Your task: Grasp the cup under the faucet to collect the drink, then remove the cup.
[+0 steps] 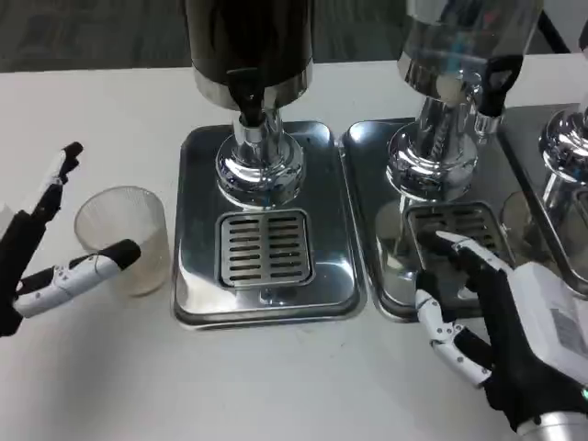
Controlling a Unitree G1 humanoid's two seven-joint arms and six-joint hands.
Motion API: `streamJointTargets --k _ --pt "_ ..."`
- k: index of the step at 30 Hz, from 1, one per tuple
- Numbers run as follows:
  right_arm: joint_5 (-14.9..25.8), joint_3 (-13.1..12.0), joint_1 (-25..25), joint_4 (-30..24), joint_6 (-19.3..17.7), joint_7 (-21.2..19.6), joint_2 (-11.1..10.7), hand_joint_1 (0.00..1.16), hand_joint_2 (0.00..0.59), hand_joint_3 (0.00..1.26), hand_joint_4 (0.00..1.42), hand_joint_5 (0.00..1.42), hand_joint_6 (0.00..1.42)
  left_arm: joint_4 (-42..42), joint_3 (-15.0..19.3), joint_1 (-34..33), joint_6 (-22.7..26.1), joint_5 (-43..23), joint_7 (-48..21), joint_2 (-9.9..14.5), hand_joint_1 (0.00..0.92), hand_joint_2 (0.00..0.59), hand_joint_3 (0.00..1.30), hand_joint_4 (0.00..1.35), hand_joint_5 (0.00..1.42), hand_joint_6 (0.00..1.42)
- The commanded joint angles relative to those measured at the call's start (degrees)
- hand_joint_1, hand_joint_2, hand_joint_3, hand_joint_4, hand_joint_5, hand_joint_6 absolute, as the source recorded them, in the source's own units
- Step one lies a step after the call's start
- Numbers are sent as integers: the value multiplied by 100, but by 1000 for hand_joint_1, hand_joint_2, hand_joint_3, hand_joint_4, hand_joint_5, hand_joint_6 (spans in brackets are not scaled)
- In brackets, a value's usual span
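The clear plastic cup (122, 237) stands on the white table (110, 101), left of the drip tray (265, 246). The left hand (46, 257) has wide fingers beside it, not yet around it. The right hand (501, 326) rests with spread fingers, holding nothing.

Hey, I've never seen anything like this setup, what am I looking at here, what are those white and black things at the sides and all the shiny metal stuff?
You are looking down from a camera on a humanoid robot's head or chest at a white table. The white and black things are its own hands. The left hand sits open to the left of a clear plastic cup, fingers apart, one fingertip at its front; it does not look gripped yet. The right hand rests open near the edge of the right-hand tray, holding nothing. The shiny metal parts are drink dispensers: a dark dispenser with a faucet above a slotted drip tray, and a clear dispenser beside it. The cup stands left of the tray, not under the faucet.
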Motion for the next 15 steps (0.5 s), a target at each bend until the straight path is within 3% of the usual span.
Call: streamJointTargets --k 1,15 --pt "-26 25 84 -175 47 38 -2 395 470 326 293 272 386 723 -151 -382 -318 245 400 222 105 0 0 0 83 182" --pt "-78 103 101 -284 73 75 -17 396 470 358 308 272 386 2905 -982 -1387 -1026 542 735 523 106 0 0 0 240 304"
